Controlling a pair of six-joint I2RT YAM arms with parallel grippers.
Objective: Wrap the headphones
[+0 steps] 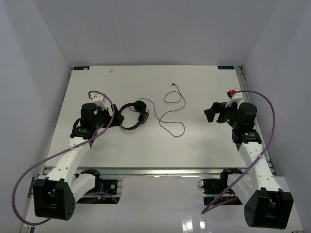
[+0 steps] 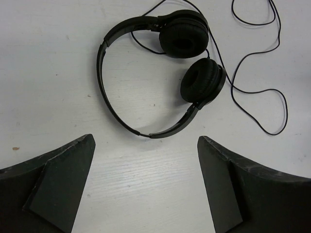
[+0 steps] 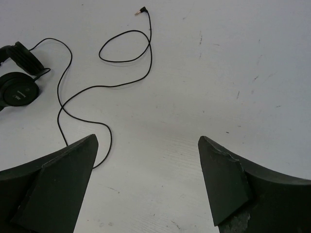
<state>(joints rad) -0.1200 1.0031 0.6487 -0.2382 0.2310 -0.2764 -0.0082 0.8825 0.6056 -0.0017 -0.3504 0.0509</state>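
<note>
Top external view shows headphones [image 1: 133,116] flat at centre-left of the table [image 1: 204,145], just beside the left gripper [image 2: 146,138], cable [image 3: 112,86] trailing toward centre, with left and right gripper [image 3: 147,138] fingers spread, holding nothing.

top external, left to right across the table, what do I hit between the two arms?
left tool → headphones → loose cable → right tool. The jack plug falls within the cable's span, so it is left out of the order.
</note>
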